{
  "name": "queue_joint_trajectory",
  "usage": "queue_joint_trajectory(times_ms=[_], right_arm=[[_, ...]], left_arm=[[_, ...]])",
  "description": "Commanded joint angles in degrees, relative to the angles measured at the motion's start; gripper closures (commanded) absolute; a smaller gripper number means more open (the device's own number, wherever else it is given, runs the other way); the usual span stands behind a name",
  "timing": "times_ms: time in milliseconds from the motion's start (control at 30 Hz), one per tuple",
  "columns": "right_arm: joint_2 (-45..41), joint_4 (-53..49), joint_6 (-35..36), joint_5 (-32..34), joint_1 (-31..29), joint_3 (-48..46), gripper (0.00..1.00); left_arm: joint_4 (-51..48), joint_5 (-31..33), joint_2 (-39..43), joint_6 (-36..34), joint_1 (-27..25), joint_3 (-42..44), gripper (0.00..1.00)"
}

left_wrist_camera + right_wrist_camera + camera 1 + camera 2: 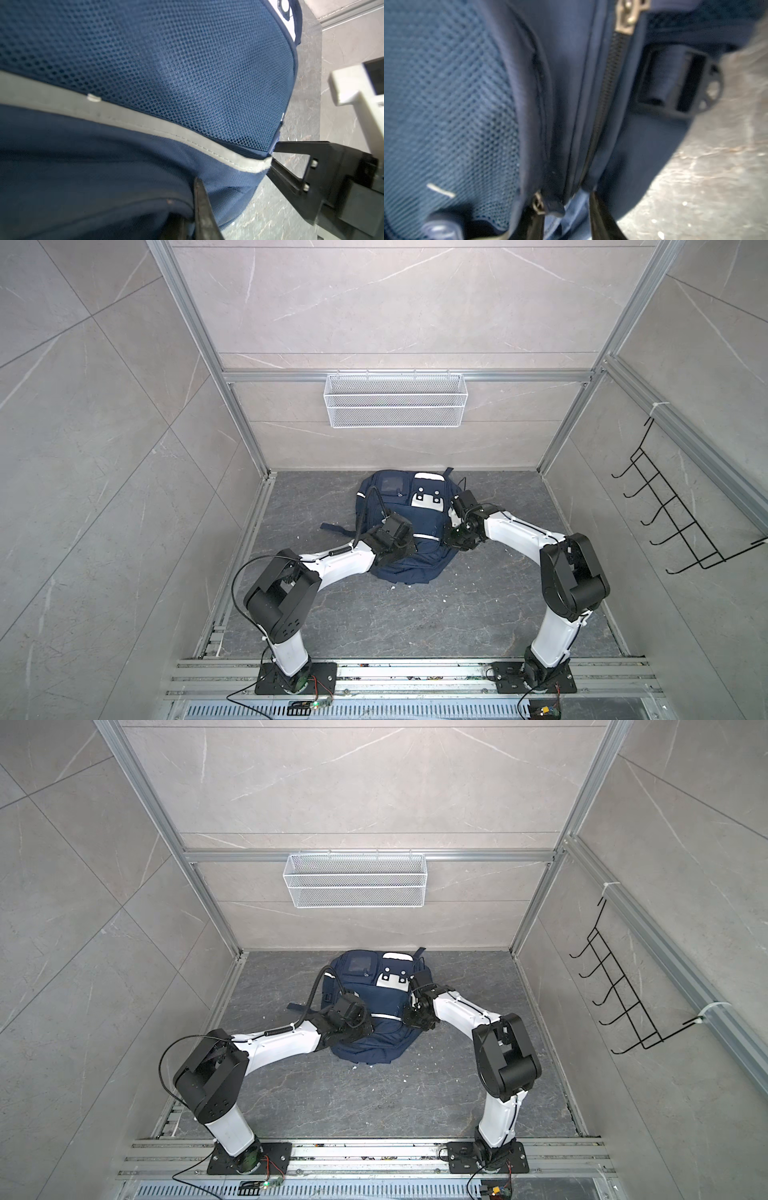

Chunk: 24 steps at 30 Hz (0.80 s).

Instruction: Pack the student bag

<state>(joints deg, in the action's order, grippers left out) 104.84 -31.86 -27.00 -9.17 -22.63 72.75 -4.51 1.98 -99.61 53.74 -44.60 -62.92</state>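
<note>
The navy student bag (419, 522) (386, 1002) lies flat on the dark floor near the back wall, its white patch facing up. My left gripper (399, 547) (357, 1029) rests on the bag's near left part. In the left wrist view this gripper (191, 216) is shut, pinching navy fabric below the silver stripe (145, 128). My right gripper (451, 533) (409, 1013) sits at the bag's right edge. In the right wrist view its jaws (564, 209) stand apart, with a fabric fold at the end of the zip (608, 93) between them.
A white wire basket (395, 400) hangs on the back wall and a black hook rack (681, 510) on the right wall. A loose strap (332, 526) trails on the floor left of the bag. A black strap buckle (675, 79) lies beside the zip.
</note>
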Motion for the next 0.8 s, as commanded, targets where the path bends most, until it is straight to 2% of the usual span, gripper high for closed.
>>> queue_joint_trajectory(times_ms=[0, 133, 267, 500, 533, 600, 633, 767], right_arm=[[-1.8, 4.3, -0.5, 1.0, -0.3, 0.8, 0.61], [-5.8, 4.4, 0.1, 3.4, -0.3, -3.1, 0.59], [-8.5, 3.2, -0.4, 7.1, -0.3, -5.4, 0.56], [-18.4, 2.1, -2.2, 16.4, 0.7, -10.6, 0.44], [-19.4, 1.6, -1.8, 17.7, 1.0, -11.0, 0.4], [-21.2, 1.1, -1.3, 19.1, 2.2, -12.1, 0.32], [-22.1, 1.1, -0.9, 19.1, 3.1, -12.7, 0.28], [-25.4, 1.4, 0.4, 20.1, 5.9, -15.0, 0.13]], left_arm=[[-3.7, -5.6, -0.9, -4.6, -1.8, -1.5, 0.99], [-2.1, -6.7, -2.0, -4.3, -1.5, -1.4, 0.99], [1.5, -10.1, -6.8, -2.5, -2.4, -4.5, 0.99], [1.1, -12.6, -14.2, -2.0, -4.4, -15.2, 0.95], [0.5, -11.8, -13.6, -2.3, -4.5, -15.5, 0.87], [-1.5, -9.5, -11.6, -4.0, -4.9, -15.5, 0.65], [-2.9, -8.4, -10.2, -4.6, -4.9, -15.1, 0.58], [-5.6, -5.4, -3.5, -6.8, -5.0, -12.0, 0.41]])
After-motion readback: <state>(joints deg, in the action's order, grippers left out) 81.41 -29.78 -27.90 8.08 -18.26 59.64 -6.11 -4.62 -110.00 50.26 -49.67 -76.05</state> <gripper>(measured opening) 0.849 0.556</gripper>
